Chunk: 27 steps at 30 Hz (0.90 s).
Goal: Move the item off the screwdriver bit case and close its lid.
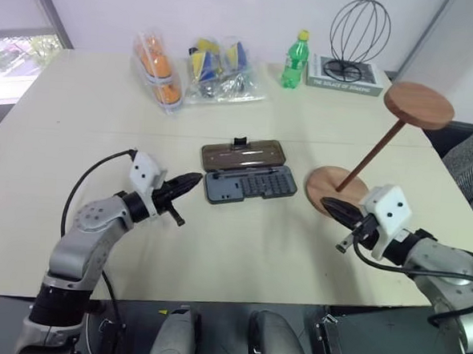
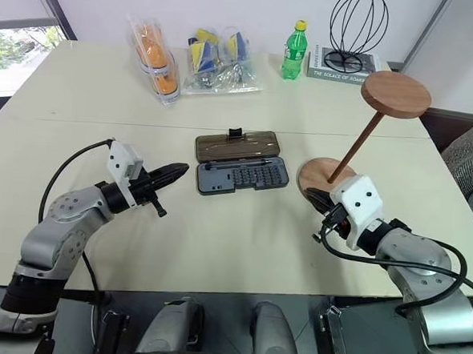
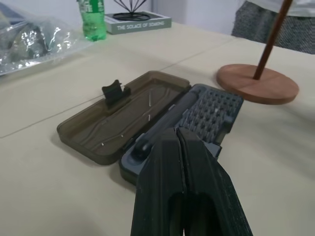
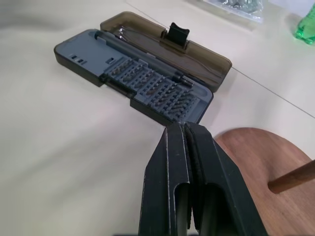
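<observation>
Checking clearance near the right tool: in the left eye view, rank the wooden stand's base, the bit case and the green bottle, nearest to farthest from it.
From the right tool:
1. Wooden stand's base, just beyond its tips.
2. Bit case, toward the table's middle.
3. Green bottle, at the far edge.

Cream table with a faint seam line running across it. At centre – dark grey screwdriver bit case lying open, rows of bits showing, its smoky brown lid flat on the table on the far side, black latch tab sticking up. Just right of the case, apart from it – reddish-brown wooden stand, round base flat on the table, thin rod slanting up to a disc top. Along the far edge: clear pack with orange items, clear bag with blue and yellow items, green plastic bottle upright, book with a black wire sphere on it.
</observation>
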Each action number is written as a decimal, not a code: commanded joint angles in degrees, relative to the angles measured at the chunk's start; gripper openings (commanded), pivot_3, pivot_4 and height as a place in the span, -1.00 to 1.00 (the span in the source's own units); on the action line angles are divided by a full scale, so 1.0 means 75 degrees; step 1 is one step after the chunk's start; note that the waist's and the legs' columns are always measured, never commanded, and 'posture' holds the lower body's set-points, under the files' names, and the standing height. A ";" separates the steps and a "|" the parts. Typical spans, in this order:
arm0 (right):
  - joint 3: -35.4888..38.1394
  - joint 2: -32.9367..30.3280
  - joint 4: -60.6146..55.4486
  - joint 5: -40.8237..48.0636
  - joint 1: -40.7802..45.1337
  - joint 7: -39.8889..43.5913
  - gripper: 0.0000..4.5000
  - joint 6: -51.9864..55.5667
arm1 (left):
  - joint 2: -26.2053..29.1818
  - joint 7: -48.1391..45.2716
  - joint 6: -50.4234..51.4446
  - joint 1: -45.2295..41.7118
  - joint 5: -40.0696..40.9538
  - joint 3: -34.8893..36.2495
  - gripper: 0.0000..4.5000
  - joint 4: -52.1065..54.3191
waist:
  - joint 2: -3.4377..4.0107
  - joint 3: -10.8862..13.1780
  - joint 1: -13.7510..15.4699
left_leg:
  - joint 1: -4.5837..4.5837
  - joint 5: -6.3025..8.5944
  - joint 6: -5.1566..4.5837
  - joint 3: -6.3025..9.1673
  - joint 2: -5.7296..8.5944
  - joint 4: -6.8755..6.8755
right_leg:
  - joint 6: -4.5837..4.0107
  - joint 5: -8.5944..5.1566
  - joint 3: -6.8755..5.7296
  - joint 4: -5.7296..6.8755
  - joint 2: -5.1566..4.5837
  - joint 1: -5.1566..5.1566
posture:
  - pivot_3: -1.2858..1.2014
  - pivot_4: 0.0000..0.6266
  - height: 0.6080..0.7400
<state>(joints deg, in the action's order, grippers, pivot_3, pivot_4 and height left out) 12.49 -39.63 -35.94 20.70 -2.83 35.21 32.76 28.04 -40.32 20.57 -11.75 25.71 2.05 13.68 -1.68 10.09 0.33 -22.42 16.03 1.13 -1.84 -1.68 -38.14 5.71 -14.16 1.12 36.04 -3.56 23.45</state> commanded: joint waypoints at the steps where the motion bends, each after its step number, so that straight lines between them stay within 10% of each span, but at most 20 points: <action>1: 0.0243 -0.0102 -0.0169 0.0060 0.0125 -0.0031 -0.97 -0.0049 | -0.0057 0.0073 -0.0120 -0.0118 0.0012 0.0124 -1.00 0.0201 | 0.0000 0.0000 0.0006 | 0.0000 0.0000 0.0000 0.0000 0.0000 0.0000 | 0.0000 0.0000 0.0000 0.0000 0.0000 0.0000 | 0.03 -0.52 1.00; 14: 0.0386 -0.0006 -0.0216 0.0085 0.0066 -0.0219 -0.97 0.0034 | -0.0223 0.0224 -0.0315 -0.0307 -0.0279 0.0081 -1.00 -0.0086 | 0.0000 0.0000 0.0027 | -0.0001 0.0000 0.0000 -0.0001 0.0001 0.0000 | -0.0001 -0.0001 0.0000 -0.0001 0.0000 0.0000 | 0.03 -0.52 1.00; 23: 0.0908 0.1359 -0.0532 0.0100 -0.0245 -0.1994 0.98 0.0590 | -0.0257 0.0342 -0.0725 -0.0697 -0.0541 0.0206 -1.00 -0.0645 | 0.0000 0.0000 0.0021 | -0.0005 0.0001 -0.0001 -0.0003 0.0001 0.0000 | 0.0000 0.0000 0.0001 -0.0003 0.0000 0.0003 | 0.03 -0.52 1.00; 27: 0.0998 0.1801 -0.0527 0.0036 0.0244 -0.2813 0.98 0.0885 | -0.0326 0.0333 -0.0721 -0.0798 -0.0592 0.0116 -1.00 -0.0711 | 0.0001 0.0001 -0.0006 | -0.0003 0.0000 -0.0001 -0.0003 -0.0001 0.0000 | 0.0000 0.0000 0.0002 0.0000 0.0001 0.0005 | 0.03 -0.52 1.00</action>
<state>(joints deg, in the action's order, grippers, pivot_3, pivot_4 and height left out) 18.39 -26.60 -37.14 21.22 -2.65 16.70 39.11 25.66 -37.57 16.50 -16.59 21.67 2.91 7.52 -1.67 10.10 0.28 -22.45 16.03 1.12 -1.87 -1.69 -38.14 5.71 -14.16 1.14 36.04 -3.55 23.49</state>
